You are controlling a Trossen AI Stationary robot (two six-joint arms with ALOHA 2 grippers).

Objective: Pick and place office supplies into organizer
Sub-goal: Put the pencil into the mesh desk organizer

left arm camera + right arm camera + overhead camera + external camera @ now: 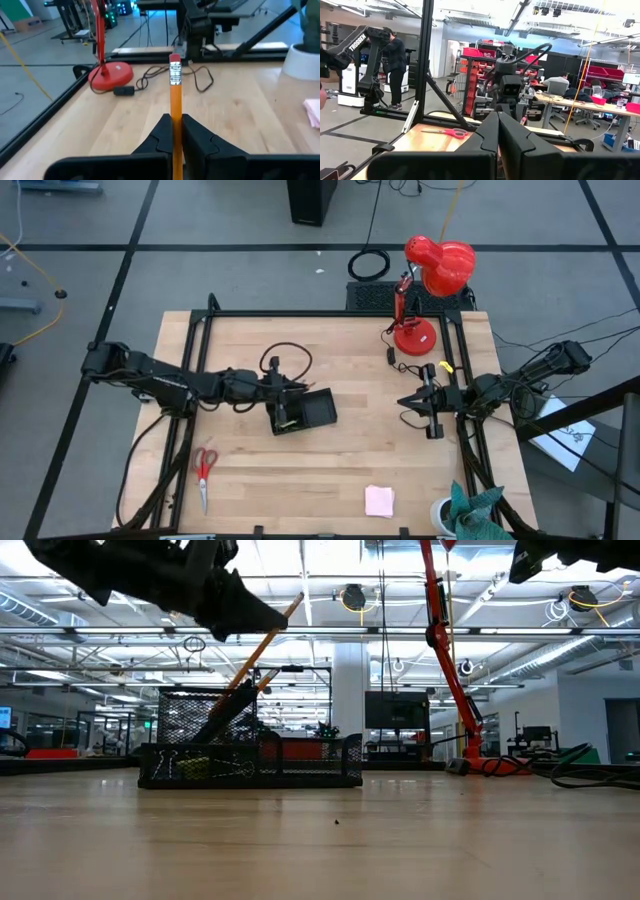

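A: Start from the overhead view. Where is your left gripper [282,402]?

B: Over the left half of the table, right above the left end of the organizer [305,412]. Your right gripper [428,402] waits shut near the right edge, beside the lamp [430,290]. The scissors [204,473] lie near the front left and the note pad [379,500] at the front right, so your left arm is far nearer the tray.

A: And from table height?

B: The pencil [252,664] leans, its lower end down in the taller mesh compartment of the organizer [250,752], its upper end rising to the right past the gripper [240,612]. Its long axis runs tilted, not upright. Something small and yellow-green sits in the shallow part.

A: Left wrist view?

B: Your fingers are clamped on the pencil [175,107], eraser end pointing away from the wrist; the shaft runs straight out between them.

A: Right wrist view?

B: The shut fingers [487,135], the scissors [446,132] far across the table, and the room beyond. I judge your next move is a plain release, the tray being straight below
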